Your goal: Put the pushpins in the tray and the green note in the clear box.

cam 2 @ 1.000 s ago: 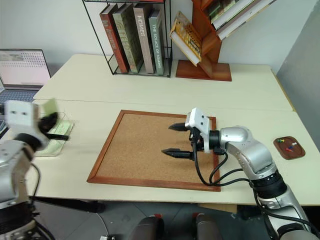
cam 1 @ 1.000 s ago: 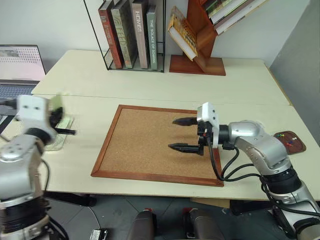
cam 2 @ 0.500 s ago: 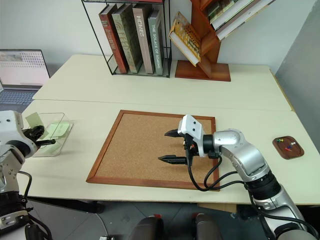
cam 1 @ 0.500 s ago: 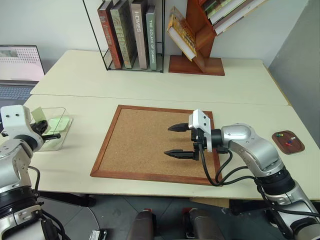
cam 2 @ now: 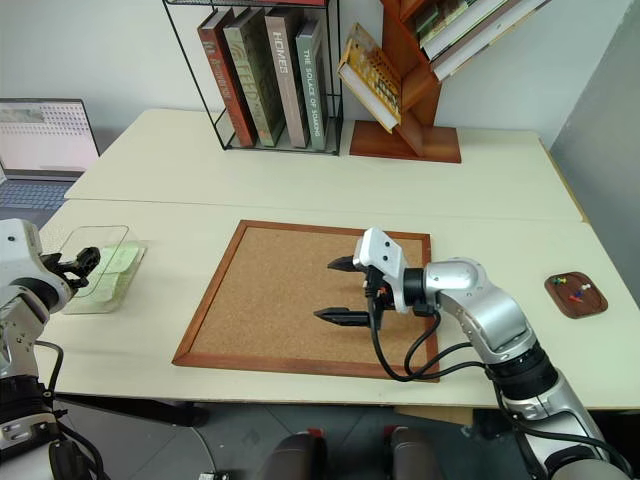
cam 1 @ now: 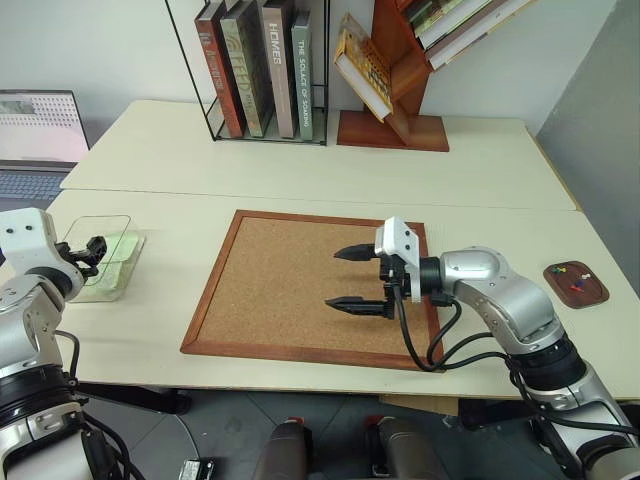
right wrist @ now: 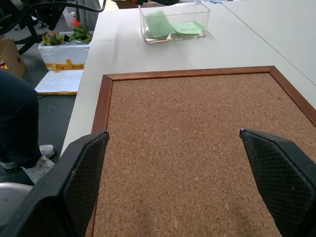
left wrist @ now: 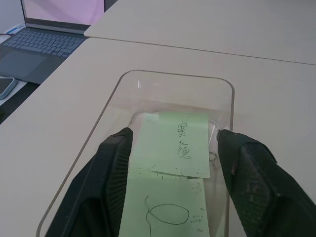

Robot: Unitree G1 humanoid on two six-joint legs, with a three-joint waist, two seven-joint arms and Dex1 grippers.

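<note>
The clear box stands at the table's left end. Two green notes lie flat in it, one with handwriting overlapping another with a drawn loop. My left gripper hovers just over the box's near end, open, its fingers astride the notes and holding nothing. My right gripper hangs open over the corkboard, pointing left, empty. The tray sits at the far right, and the pushpins rest inside it.
A wire rack of books and a wooden slanted shelf stand on the far table. A laptop is at the left edge. In the right wrist view, a person's leg and boxes are on the floor beyond the table's left edge.
My left gripper has opened and let go of the green note, which now lies flat in the clear box. The right arm has moved slightly down and to the left.
</note>
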